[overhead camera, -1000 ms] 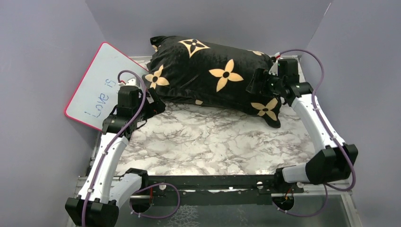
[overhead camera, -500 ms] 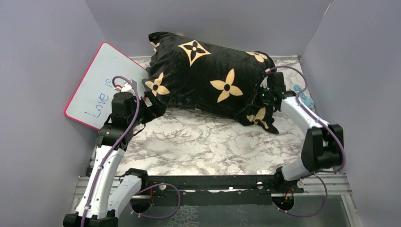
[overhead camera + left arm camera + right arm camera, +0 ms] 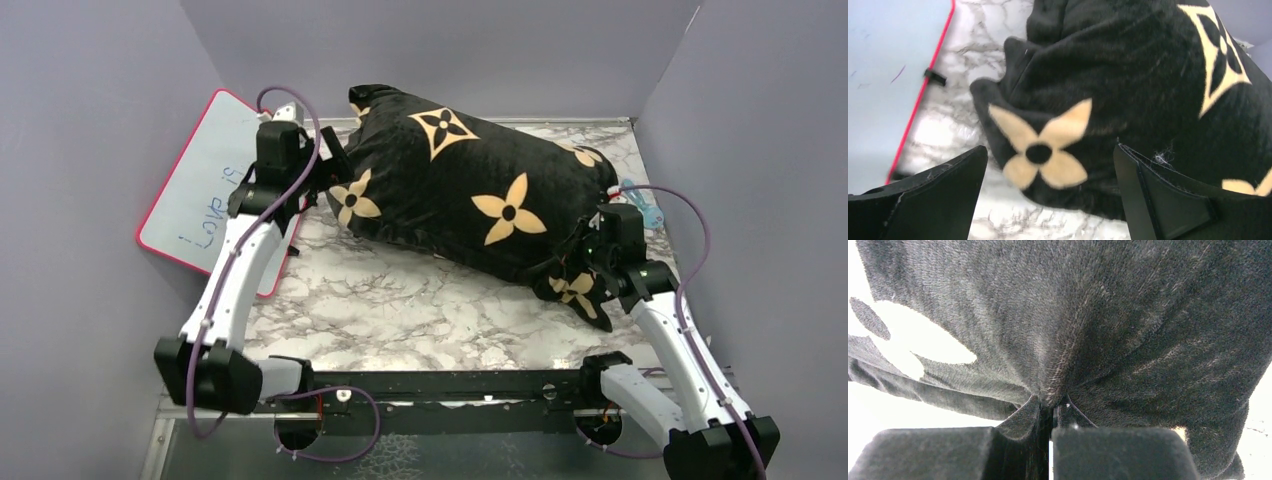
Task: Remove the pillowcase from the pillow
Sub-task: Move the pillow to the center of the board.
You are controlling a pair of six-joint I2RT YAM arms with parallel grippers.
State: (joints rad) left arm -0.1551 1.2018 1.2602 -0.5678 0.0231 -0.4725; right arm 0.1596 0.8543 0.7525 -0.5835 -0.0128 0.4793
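The black velvety pillowcase [image 3: 470,190] with tan flower motifs lies stuffed and slanted across the marble table, far left to near right. The pillow inside it is hidden. My right gripper [image 3: 588,262] is shut on a pinch of the pillowcase [image 3: 1058,340] at its near right corner, the fabric bunching into the closed jaws [image 3: 1050,407]. My left gripper [image 3: 325,170] stands open at the pillowcase's far left end. In the left wrist view that end, with its tan flower [image 3: 1040,150], lies just beyond the wide-apart fingers, and nothing is between them at the gripper [image 3: 1050,195].
A pink-rimmed whiteboard [image 3: 205,190] with blue writing leans at the left wall, close behind my left arm. A small light-blue object [image 3: 640,205] lies at the table's right edge past the pillowcase. Bare marble [image 3: 420,310] spreads in front of the pillowcase. Grey walls enclose the table.
My right gripper has shut on the pillowcase's right corner and pulled it toward the near right, swinging the whole bundle. My left arm has reached forward to the far left end, staying open.
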